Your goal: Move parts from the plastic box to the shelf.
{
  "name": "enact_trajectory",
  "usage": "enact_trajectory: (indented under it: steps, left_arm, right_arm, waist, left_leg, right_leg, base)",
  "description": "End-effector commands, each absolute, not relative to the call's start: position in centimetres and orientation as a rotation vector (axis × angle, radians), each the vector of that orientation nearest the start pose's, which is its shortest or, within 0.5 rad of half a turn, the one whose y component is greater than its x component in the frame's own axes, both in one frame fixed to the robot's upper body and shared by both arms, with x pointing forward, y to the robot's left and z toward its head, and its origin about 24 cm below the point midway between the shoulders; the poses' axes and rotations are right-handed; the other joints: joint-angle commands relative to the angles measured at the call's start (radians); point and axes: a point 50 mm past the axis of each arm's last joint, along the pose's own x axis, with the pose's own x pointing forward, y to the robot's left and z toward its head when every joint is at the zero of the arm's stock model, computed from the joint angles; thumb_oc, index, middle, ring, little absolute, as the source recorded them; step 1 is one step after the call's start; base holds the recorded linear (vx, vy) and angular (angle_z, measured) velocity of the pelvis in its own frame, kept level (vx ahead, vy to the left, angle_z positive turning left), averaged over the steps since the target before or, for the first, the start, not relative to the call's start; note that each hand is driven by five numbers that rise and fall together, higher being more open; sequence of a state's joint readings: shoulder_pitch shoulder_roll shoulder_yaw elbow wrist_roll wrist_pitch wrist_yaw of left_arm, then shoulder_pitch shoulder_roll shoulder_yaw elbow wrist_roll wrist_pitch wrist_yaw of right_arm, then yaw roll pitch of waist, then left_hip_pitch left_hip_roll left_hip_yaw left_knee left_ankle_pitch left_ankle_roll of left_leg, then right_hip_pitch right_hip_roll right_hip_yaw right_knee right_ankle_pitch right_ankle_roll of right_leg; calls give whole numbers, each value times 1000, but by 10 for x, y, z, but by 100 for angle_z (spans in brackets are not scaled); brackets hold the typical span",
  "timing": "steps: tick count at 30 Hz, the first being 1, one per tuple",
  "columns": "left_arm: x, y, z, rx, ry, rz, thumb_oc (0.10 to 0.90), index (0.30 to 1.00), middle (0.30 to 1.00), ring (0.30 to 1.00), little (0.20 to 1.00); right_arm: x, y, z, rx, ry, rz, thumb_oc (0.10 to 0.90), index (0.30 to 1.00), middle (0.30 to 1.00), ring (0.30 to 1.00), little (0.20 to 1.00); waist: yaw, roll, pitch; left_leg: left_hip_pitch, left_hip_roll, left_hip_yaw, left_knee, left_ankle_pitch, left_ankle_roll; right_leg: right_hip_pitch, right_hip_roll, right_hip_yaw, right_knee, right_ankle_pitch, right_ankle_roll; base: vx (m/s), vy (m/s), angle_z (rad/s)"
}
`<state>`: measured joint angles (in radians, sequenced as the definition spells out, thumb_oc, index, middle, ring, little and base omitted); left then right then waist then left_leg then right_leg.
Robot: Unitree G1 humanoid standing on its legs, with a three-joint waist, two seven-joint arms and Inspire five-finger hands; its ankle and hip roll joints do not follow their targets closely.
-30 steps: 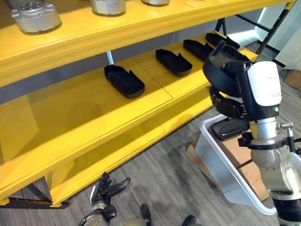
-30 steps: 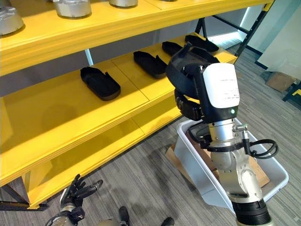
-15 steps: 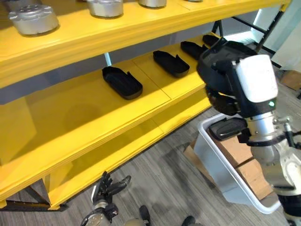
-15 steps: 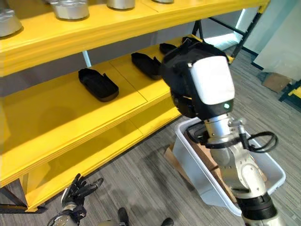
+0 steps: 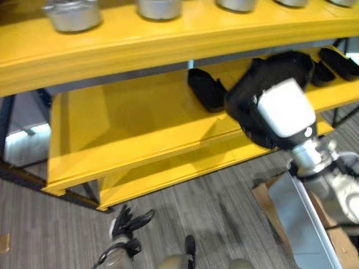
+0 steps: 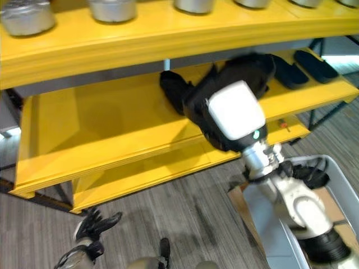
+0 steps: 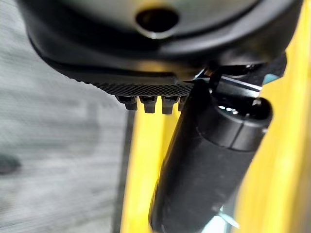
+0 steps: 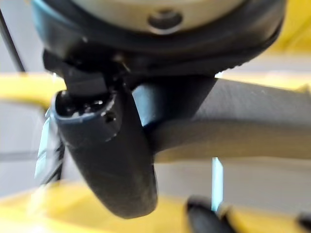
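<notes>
My right hand (image 5: 286, 109) is raised in front of the yellow shelf's middle board (image 5: 129, 120), shut on a black moulded part (image 5: 283, 66). In the right wrist view its thumb (image 8: 112, 155) curls against that part (image 8: 238, 126). One black part (image 5: 205, 89) lies on the middle board just left of the hand, and others (image 6: 317, 64) lie further right. The plastic box (image 5: 305, 224) stands on the floor at the lower right. My left hand (image 5: 128, 217) hangs low by the floor, open with fingers spread and nothing in it.
Silver metal housings (image 5: 72, 14) stand in a row on the top board. The middle board's left half is bare yellow. A lower board (image 5: 168, 174) runs close above the grey floor. Brown cardboard (image 5: 263, 196) lies beside the box.
The camera has swung left. My right hand has carried the black part down and left from over the box to the middle board. The left hand stays low.
</notes>
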<state>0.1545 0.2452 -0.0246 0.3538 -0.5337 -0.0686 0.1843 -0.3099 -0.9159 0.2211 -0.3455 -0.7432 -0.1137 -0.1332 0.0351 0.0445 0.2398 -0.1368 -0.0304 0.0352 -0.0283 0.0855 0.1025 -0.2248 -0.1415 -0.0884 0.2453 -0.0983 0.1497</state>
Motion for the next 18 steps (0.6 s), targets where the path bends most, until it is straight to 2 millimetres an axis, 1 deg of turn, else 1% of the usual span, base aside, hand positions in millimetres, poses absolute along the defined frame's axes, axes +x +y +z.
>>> enact_trajectory:
  steps: [1,2,3,5,6,7,15,18]
  left_arm:
    - [192,251,-28,-159,284,376,900,1000,1000,1000,1000]
    - [192,251,-28,-160,284,377,900,1000,1000,1000,1000]
    - [193,247,-32,-175,299,376,900,1000,1000,1000,1000]
    - [192,246,-33,-184,299,377,900,1000,1000,1000,1000]
    - [189,245,-35,-194,305,382,900,1000,1000,1000,1000]
    - [183,242,-40,-211,331,381,900,1000,1000,1000,1000]
    - [174,240,-48,-224,377,382,900,1000,1000,1000,1000]
    - [171,238,-52,-233,395,386,900,1000,1000,1000,1000]
  right_arm:
    - [246,-157,299,-1461,-1274,-182,400,300,300,300,300]
    - [246,-156,299,-1460,-1275,-182,400,300,300,300,300]
    - [247,-158,297,-1446,-1260,-170,400,300,300,300,300]
    - [247,-158,298,-1439,-1264,-166,400,300,300,300,300]
    - [246,-156,297,-1425,-1266,-152,400,300,300,300,300]
    - [246,-152,294,-1405,-1264,-112,400,300,300,300,300]
    - [244,-147,291,-1394,-1266,-59,400,300,300,300,300]
    - [242,-143,294,-1430,-1296,-47,400,300,300,300,300]
  waist:
    - [5,-108,-24]
    - [2,-108,-22]
    - [-5,-121,-30]
    - [-1,-124,-36]
    - [3,-125,-41]
    - [5,-126,-54]
    - [9,-129,-82]
    - [17,-134,-93]
  left_leg:
    - [194,15,26,-39,-121,-81]
    - [194,14,24,-36,-122,-80]
    - [195,15,15,-20,-132,-84]
    - [201,17,17,-16,-136,-84]
    - [205,19,25,-9,-140,-84]
    - [216,25,26,-9,-143,-87]
    - [241,53,18,-29,-139,-105]
    - [249,65,12,-40,-130,-115]
  right_leg:
    - [50,-41,-94,-160,245,21]
    - [52,-42,-96,-159,244,22]
    - [81,-22,-66,-189,229,13]
    - [98,-19,-74,-199,227,12]
    - [110,-23,-93,-199,228,14]
    - [127,-16,-91,-203,224,12]
    - [181,-4,-126,-228,201,3]
    - [203,1,-142,-239,193,-1]
  base:
    - [49,-83,32]
    - [69,-125,72]
    - [46,-78,83]
    - [78,-98,87]
    - [130,-140,78]
    - [111,-130,37]
    - [46,-84,1]
    - [11,-48,5]
